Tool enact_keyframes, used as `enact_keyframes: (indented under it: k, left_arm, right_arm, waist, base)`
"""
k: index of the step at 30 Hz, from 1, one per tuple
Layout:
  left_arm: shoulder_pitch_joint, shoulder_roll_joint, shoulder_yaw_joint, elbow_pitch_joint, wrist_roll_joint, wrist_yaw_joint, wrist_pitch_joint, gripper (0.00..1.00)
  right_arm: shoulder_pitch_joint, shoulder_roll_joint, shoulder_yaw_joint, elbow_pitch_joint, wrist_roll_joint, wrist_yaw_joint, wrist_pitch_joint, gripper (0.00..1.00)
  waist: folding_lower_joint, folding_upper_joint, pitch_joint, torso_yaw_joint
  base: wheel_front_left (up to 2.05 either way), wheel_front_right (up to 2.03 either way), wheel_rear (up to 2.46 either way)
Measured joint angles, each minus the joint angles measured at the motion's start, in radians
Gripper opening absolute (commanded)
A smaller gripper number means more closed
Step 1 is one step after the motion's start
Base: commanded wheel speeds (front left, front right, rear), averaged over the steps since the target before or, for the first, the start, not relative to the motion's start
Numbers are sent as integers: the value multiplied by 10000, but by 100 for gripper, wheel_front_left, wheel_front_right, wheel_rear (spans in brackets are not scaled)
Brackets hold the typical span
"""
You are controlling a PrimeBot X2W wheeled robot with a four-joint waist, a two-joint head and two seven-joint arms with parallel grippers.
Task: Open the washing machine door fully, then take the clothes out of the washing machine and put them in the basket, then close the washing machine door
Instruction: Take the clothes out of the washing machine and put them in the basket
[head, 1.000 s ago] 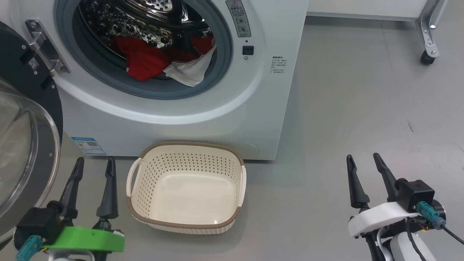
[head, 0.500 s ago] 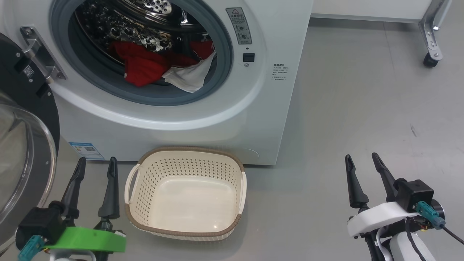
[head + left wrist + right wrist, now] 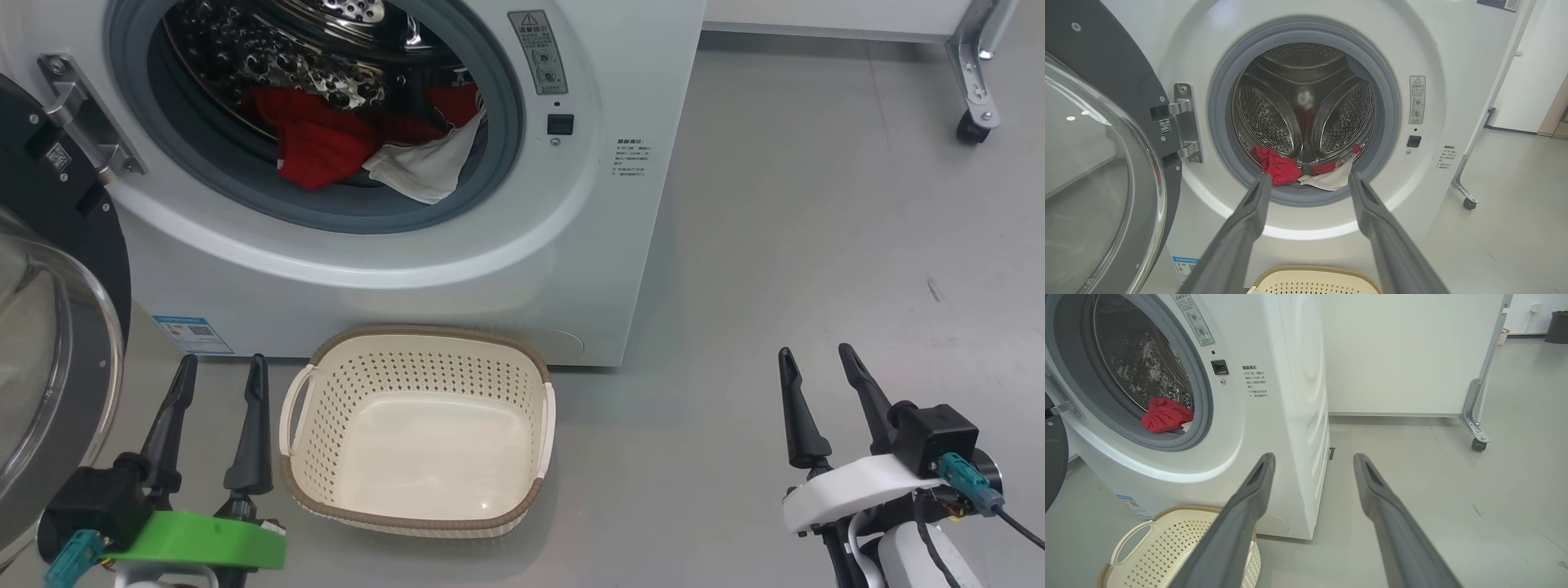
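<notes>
White boxy washer (image 3: 490, 269), its glossy black-rimmed door (image 3: 49, 343) swung wide to the left. Soft red and white clothes (image 3: 326, 147) lie crumpled at the drum's grey rubber lip. A perforated cream basket (image 3: 424, 333) sits on the floor (image 3: 775, 245) against the washer's front. The left claw (image 3: 224, 359), beside the basket, and the right claw (image 3: 815, 351), over bare smooth floor, both gape open.

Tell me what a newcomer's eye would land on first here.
The red and white clothes heaped inside the washing machine stand out most. Its door hangs open at the left, and the empty cream basket sits on the floor below the opening.
</notes>
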Motion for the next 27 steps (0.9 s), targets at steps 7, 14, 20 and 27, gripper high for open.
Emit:
enact_keyframes:
  k: [7, 14, 20, 27]
  left_arm:
    - [-1, 0, -2, 0, 15, 0, 0, 100]
    - [-2, 0, -10, 2, 31, 0, 0, 100]
    - [-4, 0, 63, -31, 92, 0, 0, 100]
    - [-12, 8, 128, -94, 104, 0, 0, 100]
  right_arm:
    - [-2, 4, -15, -6, 0, 2, 0, 100]
    - [-5, 10, -31, -10, 0, 6, 0, 100]
    - [-39, 15, 8, -36, 0, 8, 0, 100]
    - [-222, 31, 79, -180, -2, 10, 0, 100]
  waist:
    - [0, 0, 55, 14]
    - [0, 0, 139, 19]
    - [0, 0, 221, 0]
    - [0, 0, 525, -132]
  base:
    - [0, 0, 0]
    - [0, 0, 0]
    - [0, 0, 0]
    - [0, 0, 0]
